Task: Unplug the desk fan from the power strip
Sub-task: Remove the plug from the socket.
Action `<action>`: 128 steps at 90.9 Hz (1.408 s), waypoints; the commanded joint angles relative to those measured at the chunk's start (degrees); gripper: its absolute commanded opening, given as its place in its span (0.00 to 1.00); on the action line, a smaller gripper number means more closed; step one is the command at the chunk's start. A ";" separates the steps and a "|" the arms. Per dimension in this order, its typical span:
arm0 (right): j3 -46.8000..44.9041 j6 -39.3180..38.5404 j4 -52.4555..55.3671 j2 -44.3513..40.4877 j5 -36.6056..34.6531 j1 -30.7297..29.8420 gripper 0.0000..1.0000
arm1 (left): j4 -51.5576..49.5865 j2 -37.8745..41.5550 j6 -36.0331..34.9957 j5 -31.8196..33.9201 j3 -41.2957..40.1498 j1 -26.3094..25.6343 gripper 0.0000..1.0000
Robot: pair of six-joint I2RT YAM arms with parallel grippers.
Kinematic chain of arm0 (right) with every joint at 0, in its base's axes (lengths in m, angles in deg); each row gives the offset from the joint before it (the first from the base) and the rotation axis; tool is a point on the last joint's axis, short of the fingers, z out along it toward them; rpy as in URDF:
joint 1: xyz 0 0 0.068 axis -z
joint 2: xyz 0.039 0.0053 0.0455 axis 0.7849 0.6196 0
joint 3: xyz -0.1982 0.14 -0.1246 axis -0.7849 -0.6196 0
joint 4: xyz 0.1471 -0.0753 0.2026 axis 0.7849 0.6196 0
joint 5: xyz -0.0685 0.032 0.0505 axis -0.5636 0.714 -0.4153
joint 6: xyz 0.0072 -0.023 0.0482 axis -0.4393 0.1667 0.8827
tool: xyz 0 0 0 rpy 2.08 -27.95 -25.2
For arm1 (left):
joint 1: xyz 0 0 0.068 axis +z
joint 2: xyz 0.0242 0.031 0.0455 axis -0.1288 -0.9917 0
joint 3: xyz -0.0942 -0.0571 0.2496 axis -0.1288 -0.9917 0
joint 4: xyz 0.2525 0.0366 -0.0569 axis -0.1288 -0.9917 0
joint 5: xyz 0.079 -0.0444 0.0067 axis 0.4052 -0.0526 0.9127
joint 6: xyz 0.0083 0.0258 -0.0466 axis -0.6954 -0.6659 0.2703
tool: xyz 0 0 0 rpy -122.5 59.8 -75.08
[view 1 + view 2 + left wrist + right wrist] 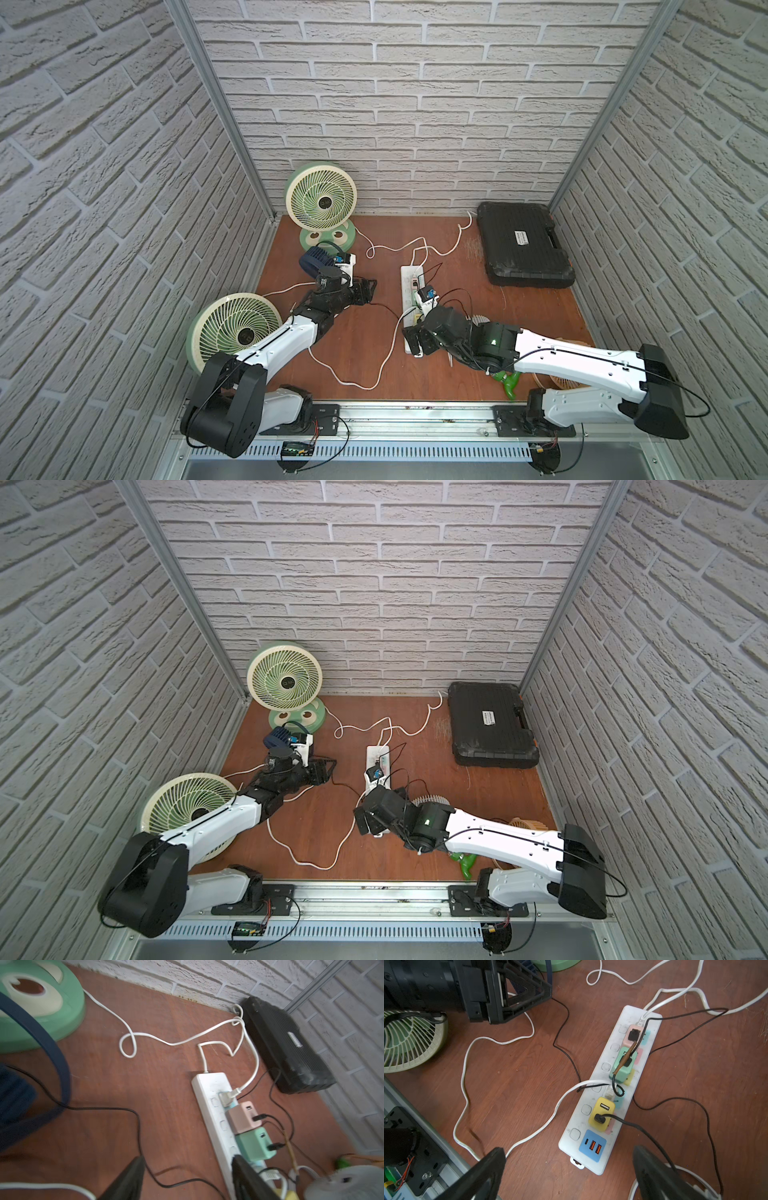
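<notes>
Approach step, nothing pulled yet. The strip lies mid-table and its plugs all look seated. Right gripper hangs over its near end by the USB block, jaws wide, empty. Left gripper hangs above the table, left of the strip's far half, jaws apart, gripping nothing; a black cable lies on the table between them. Two white plugs, far socket and mid-strip, with cords leading off toward the back green fan and the near green fan. Can't tell which is the target. Next, I reckon: right pins the strip, left closes on the plug body — not the cord — and pulls straight out
</notes>
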 commanded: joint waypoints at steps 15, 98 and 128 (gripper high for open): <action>-0.28 7.22 0.74 3.32 -4.84 -0.74 0.86 | 7.57 -5.90 0.80 -8.89 0.95 -3.25 0.23; 1.95 18.60 -0.96 18.61 -11.78 1.12 0.67 | 22.93 -25.77 9.09 -20.04 4.02 -10.87 0.00; 4.86 18.58 -1.05 22.85 -13.34 2.41 0.59 | 23.76 -29.47 10.37 -20.19 4.59 -11.14 0.00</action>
